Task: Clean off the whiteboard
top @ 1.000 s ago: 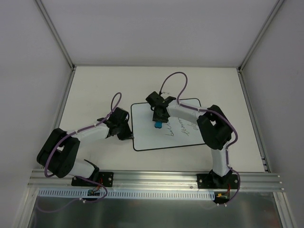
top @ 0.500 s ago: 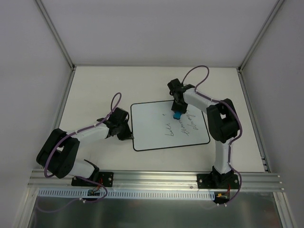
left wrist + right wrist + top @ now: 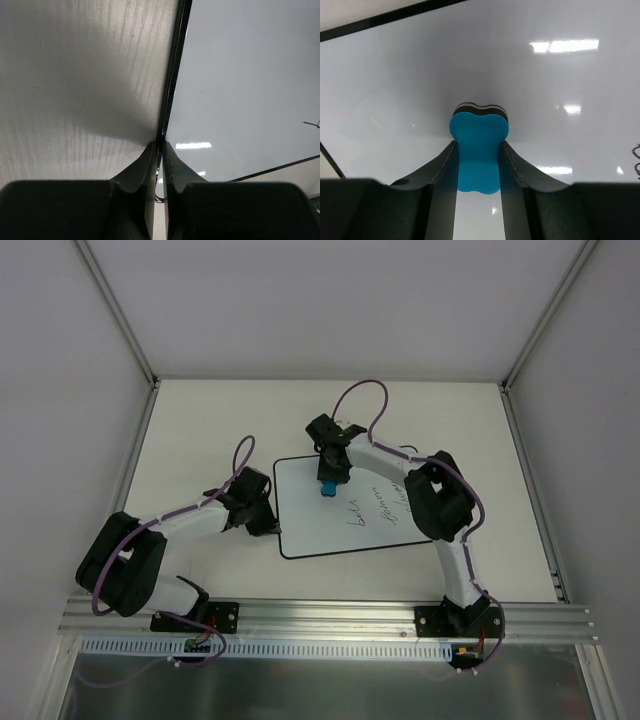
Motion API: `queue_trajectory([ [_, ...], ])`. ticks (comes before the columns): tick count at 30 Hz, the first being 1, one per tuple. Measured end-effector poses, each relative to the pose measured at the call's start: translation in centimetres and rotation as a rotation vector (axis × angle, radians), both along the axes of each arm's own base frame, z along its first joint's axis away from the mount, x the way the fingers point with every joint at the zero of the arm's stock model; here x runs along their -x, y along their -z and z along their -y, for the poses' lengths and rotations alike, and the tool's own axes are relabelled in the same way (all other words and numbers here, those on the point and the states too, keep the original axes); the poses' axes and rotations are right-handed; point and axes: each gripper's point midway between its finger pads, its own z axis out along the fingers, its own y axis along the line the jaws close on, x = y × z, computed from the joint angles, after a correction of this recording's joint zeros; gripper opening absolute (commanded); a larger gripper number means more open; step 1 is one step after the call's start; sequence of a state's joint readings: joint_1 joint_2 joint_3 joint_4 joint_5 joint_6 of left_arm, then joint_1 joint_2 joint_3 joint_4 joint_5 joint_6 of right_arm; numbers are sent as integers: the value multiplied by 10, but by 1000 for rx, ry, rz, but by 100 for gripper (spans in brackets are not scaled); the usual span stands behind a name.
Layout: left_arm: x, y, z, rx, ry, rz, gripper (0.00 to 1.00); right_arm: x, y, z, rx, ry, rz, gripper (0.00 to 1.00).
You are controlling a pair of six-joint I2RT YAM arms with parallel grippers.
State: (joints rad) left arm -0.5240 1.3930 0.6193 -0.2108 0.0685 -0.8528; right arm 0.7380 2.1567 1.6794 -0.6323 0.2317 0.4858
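Note:
The whiteboard point(image 3: 310, 520) lies flat in the middle of the table, with black cursive writing point(image 3: 378, 510) on its right half. My right gripper point(image 3: 327, 483) is shut on a blue eraser point(image 3: 326, 489) and presses it on the board's upper left part. In the right wrist view the eraser point(image 3: 479, 145) sits between the fingers against the white board point(image 3: 560, 80). My left gripper point(image 3: 270, 528) is shut on the board's left black edge point(image 3: 172, 75). In the left wrist view the left gripper point(image 3: 161, 146) has its tips clamped on that edge.
The cream table point(image 3: 200, 430) is bounded by grey walls at the back and both sides. A metal rail point(image 3: 330, 615) runs along the near edge with both arm bases on it.
My right gripper with the eraser swept right to the board's upper right, then back left to the upper left. The writing's top part is fainter. The left arm held still.

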Motion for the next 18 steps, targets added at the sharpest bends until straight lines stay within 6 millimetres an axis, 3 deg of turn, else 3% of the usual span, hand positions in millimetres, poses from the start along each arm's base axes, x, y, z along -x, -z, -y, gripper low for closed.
queue_trajectory([
  [4, 0, 0, 0, 0, -1, 0, 0, 2, 0, 34, -20, 49, -2, 0],
  [9, 0, 0, -1, 2, -3, 4, 0, 19, 0, 126, 46, 190, -27, 0],
  [11, 0, 0, -1, 3, -3, 5, 0, 27, 1, 153, 74, 236, -29, 0],
  [14, 1, 0, -1, 2, -2, 3, 0, 38, 2, 162, 81, 241, -20, 0],
  [18, 1, 0, -2, 1, -2, 1, 0, 42, 2, 145, 95, 180, -4, 0],
])
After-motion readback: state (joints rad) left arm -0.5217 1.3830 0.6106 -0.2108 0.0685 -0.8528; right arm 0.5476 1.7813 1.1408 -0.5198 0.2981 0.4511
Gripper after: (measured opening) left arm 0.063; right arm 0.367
